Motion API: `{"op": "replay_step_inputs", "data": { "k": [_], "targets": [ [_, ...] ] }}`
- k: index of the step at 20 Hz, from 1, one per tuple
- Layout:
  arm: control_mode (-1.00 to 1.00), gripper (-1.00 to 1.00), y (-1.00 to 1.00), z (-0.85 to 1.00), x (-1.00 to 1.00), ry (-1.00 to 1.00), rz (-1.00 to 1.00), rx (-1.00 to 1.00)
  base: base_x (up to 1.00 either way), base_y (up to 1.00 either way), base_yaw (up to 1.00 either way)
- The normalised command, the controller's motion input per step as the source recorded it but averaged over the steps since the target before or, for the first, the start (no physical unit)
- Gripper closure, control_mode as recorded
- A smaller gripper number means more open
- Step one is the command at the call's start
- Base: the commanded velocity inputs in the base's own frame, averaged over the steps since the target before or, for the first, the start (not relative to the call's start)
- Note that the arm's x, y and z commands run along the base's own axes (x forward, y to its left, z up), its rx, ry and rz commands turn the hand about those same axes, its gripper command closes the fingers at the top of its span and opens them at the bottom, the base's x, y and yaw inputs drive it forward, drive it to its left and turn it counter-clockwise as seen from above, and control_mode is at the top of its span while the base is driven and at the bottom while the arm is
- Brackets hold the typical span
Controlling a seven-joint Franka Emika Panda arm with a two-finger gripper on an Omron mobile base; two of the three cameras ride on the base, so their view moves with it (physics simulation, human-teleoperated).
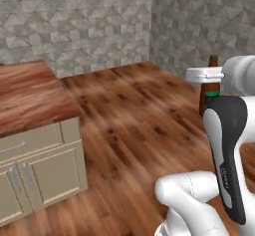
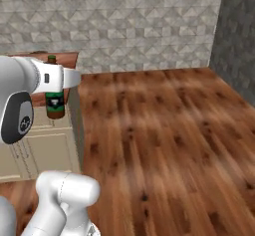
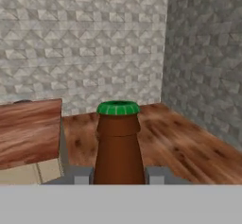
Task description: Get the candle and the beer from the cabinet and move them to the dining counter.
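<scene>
My gripper (image 1: 205, 74) is shut on the beer (image 1: 211, 91), a dark brown bottle with a green label and a green cap, held upright in the air above the wood floor. In the right base view the beer (image 2: 55, 103) hangs from the gripper (image 2: 62, 78) just in front of the dining counter (image 2: 64, 59). In the hand view the bottle's neck (image 3: 118, 147) stands between the fingertips (image 3: 83, 176). The dining counter (image 1: 25, 95) is a reddish-brown wood top to my left. The candle and the cabinet are out of view.
Beige base cabinets (image 1: 47, 173) with drawers stand under the counter top. Wood floor (image 2: 164, 130) stretches ahead to grey stone-tile walls (image 1: 89, 21) that meet in a corner at the far right.
</scene>
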Motion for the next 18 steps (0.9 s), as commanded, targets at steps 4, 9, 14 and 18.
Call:
{"op": "replay_step_inputs", "data": {
  "k": [4, 9, 14, 18],
  "targets": [
    [1.0, 1.0, 0.0, 0.0, 0.0, 0.0, 0.0, 0.0, 1.0, -1.0, 0.22],
    [1.0, 1.0, 0.0, 0.0, 0.0, 0.0, 0.0, 0.0, 1.0, -1.0, 0.23],
    [1.0, 1.0, 0.0, 0.0, 0.0, 0.0, 0.0, 0.0, 1.0, -1.0, 0.24],
    [1.0, 1.0, 0.0, 0.0, 0.0, 0.0, 0.0, 0.0, 1.0, -1.0, 0.26]
  ]
}}
